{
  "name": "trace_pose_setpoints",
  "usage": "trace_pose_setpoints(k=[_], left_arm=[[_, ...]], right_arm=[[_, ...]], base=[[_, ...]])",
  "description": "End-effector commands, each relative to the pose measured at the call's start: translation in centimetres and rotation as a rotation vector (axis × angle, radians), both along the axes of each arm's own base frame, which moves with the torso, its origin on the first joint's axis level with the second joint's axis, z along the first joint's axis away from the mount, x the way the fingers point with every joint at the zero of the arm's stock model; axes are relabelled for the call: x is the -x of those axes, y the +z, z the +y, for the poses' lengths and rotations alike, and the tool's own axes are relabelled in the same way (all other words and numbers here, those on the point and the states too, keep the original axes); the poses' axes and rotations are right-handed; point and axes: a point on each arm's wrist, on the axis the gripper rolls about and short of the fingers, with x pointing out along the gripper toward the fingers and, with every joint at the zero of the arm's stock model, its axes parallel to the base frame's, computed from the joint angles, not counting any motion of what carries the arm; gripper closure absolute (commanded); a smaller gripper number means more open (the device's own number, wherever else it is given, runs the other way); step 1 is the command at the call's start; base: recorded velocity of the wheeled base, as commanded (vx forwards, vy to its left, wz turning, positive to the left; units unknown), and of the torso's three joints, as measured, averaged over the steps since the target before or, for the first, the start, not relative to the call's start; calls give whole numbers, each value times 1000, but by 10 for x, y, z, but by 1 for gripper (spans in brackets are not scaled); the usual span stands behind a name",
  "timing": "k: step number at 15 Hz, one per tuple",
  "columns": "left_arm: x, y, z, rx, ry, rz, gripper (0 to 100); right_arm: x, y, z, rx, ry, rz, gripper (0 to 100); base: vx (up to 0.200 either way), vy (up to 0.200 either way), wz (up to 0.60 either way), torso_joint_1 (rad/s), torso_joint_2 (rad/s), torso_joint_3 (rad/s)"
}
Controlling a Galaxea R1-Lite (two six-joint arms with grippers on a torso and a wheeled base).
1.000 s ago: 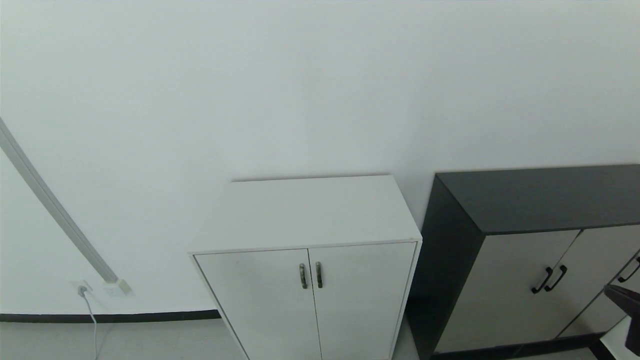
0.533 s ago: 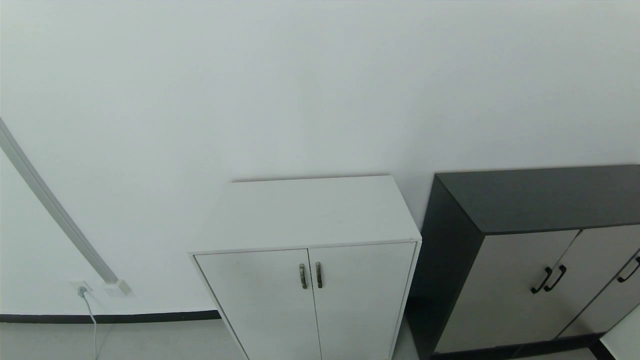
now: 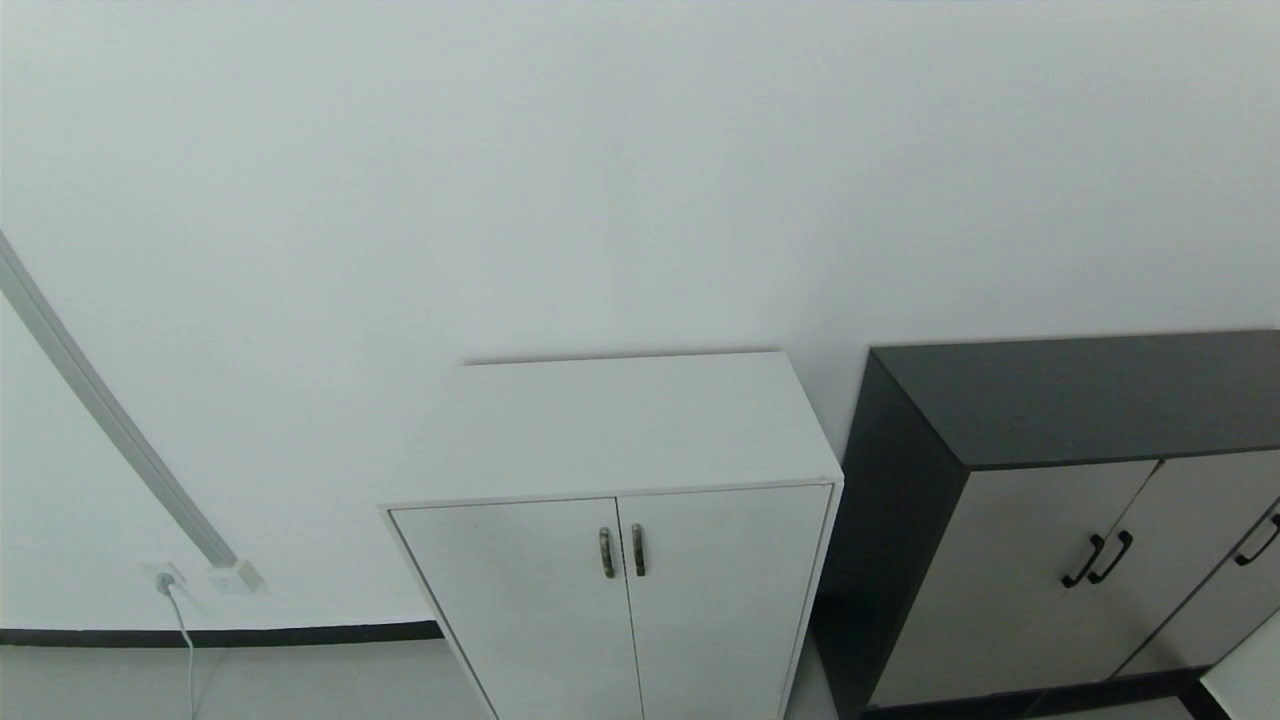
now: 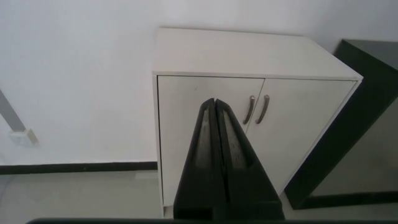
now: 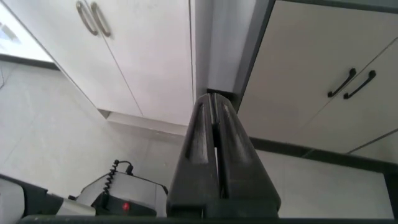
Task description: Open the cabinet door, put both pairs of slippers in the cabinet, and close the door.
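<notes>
A white two-door cabinet [image 3: 620, 590] stands against the wall with both doors shut and two metal handles [image 3: 621, 551] at the centre seam. In the left wrist view my left gripper [image 4: 215, 102] is shut and empty, held in front of the white cabinet [image 4: 205, 124], its tips over the left door beside the handles [image 4: 256, 109]. In the right wrist view my right gripper [image 5: 213, 97] is shut and empty, well above the floor before the gap between the white cabinet [image 5: 143, 56] and the black one [image 5: 311, 81].
A black cabinet [image 3: 1050, 520] with grey doors and black handles stands right of the white one. On the left wall are a socket with a cable [image 3: 165, 580] and a slanted grey conduit [image 3: 100, 410]. A grey device with a red light [image 5: 118, 193] sits on the floor.
A dark shape at the head view's lower right edge one second ago has dropped out of view. The cabinets have not moved.
</notes>
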Motion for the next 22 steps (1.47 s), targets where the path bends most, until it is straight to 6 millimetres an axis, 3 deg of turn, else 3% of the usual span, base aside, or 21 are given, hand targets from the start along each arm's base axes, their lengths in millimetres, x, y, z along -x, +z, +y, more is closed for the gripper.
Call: trace_pose_setpoints(k=[1,4,10,13,22], left_arm=[[0,0,0,0,1,1,100],[0,0,0,2,3,1,100],[0,0,0,2,1,1,100],[0,0,0,2,3,1,100],[0,0,0,2,3,1,100]], right_arm=[[0,-3,0,4,1,16,100],[1,-18,0,31,12,53,100],[9,-17,-2,21,-109,-73,100],[21,-18,-1,14,-189,-227,100],[29,-20,-1,-50,-172,-328,100]], base=[[0,0,0,0,0,0],[0,0,0,0,0,0],[0,0,0,0,0,0],[0,0,0,0,0,0],[0,0,0,0,0,0]])
